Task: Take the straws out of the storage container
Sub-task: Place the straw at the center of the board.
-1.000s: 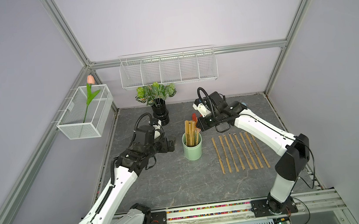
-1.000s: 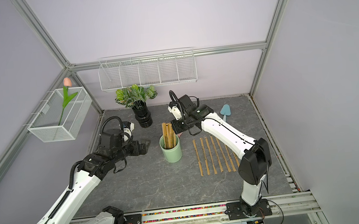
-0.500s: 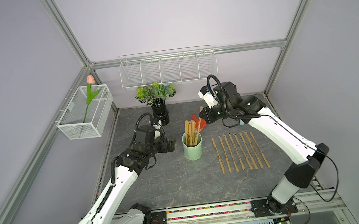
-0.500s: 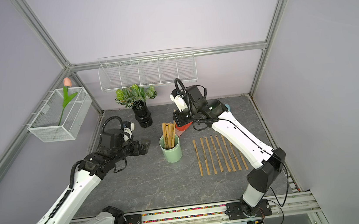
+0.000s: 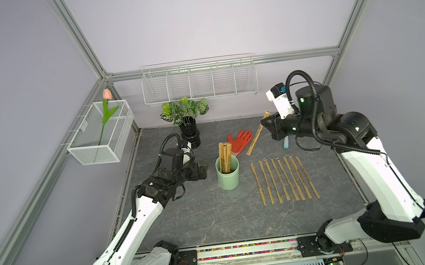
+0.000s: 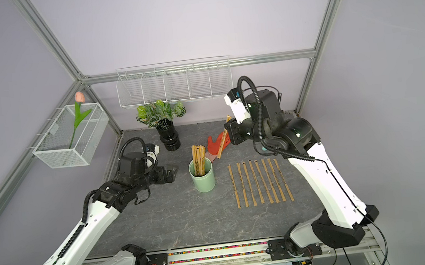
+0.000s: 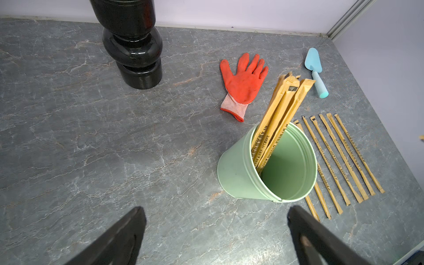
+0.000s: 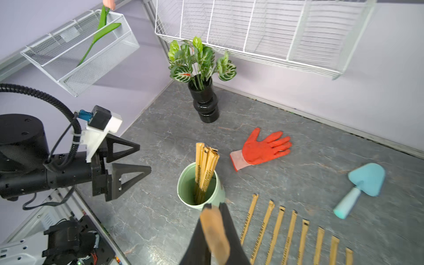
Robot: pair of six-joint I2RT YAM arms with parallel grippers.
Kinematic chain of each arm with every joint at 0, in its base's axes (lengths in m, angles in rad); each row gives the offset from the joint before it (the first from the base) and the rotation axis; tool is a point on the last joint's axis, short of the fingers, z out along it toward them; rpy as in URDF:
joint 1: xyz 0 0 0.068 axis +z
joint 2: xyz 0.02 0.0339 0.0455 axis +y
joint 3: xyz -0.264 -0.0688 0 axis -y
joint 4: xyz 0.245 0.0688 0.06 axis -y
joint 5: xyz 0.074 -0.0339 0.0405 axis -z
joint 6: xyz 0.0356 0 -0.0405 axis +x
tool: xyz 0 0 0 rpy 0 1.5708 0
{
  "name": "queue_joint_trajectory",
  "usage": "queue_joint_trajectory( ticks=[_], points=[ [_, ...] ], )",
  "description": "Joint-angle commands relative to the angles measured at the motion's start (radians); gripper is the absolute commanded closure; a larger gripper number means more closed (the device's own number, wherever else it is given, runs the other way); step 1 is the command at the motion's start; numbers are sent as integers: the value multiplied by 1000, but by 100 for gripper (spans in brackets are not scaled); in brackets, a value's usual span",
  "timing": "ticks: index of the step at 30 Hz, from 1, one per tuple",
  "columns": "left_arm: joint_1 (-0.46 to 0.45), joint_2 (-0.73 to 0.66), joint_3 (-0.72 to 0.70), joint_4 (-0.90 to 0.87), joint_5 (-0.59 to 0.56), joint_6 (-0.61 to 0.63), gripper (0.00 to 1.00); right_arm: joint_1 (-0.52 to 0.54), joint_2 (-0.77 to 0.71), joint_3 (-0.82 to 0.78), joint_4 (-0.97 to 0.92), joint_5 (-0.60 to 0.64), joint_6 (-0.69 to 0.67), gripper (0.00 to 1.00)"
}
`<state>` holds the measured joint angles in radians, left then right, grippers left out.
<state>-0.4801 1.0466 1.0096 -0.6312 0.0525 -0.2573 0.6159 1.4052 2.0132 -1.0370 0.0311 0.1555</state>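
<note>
The right gripper [image 5: 266, 125] is clamped on a single straw [image 5: 256, 136] and holds it in the air toward the back of the table [image 5: 215, 219], between the glove [image 5: 240, 139] and the trowel [image 7: 313, 68]. The straw slants: its upper end pokes above the jaws, and its lower end reaches down by the glove's cuff. Whether that end touches the table I cannot tell. In the right wrist view it is only a blurred tan strip between the two dark fingers.

The cup [image 5: 227, 176] stands upright near the middle of the table. A small bundle of straws [image 5: 224, 154] remains in it (perhaps four or five, too tightly packed to count), leaning together against one side with the tops well above the rim.

The left gripper [image 5: 204, 170] hovers well above the table, just beside the cup on the robot's left and pointing at it. Its jaws are spread wide with nothing between them, and they are not touching the cup.

To the cup's right, eight more straws lie flat in a row [image 5: 283, 179], parallel and close together. The vase [image 5: 189, 135] stands at the back.
</note>
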Motion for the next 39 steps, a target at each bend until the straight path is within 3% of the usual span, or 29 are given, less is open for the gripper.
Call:
queue_joint_trajectory(
  ticks=[1, 11, 20, 39],
  points=[
    [-5, 4, 14, -10, 3, 4, 0, -40, -28, 4, -136, 79, -44, 90],
    [-5, 2, 15, -12, 0, 4, 0, -161, -34, -98, -307, 193, -96, 91],
    [-5, -4, 15, -12, -1, 5, 0, -291, 19, -253, -329, 221, -111, 91],
    [-5, -17, 15, -10, -1, 6, 0, -472, 341, -301, -369, 392, -80, 91]
  ],
)
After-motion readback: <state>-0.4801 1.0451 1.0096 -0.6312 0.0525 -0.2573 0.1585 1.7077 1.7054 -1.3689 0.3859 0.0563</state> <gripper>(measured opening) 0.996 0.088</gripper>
